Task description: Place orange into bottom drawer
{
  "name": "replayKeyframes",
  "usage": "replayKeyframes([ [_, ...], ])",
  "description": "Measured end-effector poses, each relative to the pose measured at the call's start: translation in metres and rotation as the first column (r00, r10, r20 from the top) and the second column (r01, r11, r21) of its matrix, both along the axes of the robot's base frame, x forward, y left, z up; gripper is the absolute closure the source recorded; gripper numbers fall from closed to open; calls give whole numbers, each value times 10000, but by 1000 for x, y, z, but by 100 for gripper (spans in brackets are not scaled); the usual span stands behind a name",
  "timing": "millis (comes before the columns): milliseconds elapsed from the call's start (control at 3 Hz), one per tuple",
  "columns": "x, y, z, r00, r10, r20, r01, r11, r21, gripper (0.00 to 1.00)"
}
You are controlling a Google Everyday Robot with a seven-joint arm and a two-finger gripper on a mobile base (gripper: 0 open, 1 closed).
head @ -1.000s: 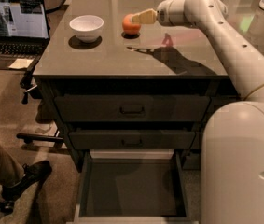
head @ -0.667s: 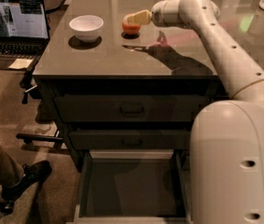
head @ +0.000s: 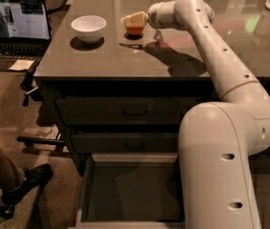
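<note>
**Now the gripper sits over the orange on the bench top**

We see the small, round, smooth orange fruit [head: 134, 31] resting on the dark grey glossy bench [head: 125, 63]. It is well back from the front edge and nearer the left edge than the right. Only its lower, reddish-orange part shows, above a dark shadow. The pale two-finger gripper [head: 133, 20] covers its upper part, and we cannot tell whether it is clamped on the fruit. A white round bowl [head: 88, 27] stands near the orange, towards the left edge. Below the front edge, the wide dark grey bottom drawer [head: 134, 192] is pulled out, its floor bare. A second ago the gripper was just to the right of the orange, most of which showed; it has since moved left onto it.
</note>
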State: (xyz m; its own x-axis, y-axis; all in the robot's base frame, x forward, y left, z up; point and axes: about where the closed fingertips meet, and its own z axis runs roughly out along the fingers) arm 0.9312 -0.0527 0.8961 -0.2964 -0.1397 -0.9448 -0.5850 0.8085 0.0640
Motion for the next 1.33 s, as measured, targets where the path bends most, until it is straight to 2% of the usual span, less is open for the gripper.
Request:
replayKeyframes([
  [333, 4, 13, -5, 9999, 132, -66, -131, 9999, 51, 0],
  [667, 14, 28, -21, 9996, -83, -262, 79, 9998, -177, 0],
  [1000, 14, 28, -21, 9996, -83, -262, 79, 9998, -177, 0],
  [1333, 14, 31, -29, 9996, 64, -265, -70, 9998, -212, 17],
])
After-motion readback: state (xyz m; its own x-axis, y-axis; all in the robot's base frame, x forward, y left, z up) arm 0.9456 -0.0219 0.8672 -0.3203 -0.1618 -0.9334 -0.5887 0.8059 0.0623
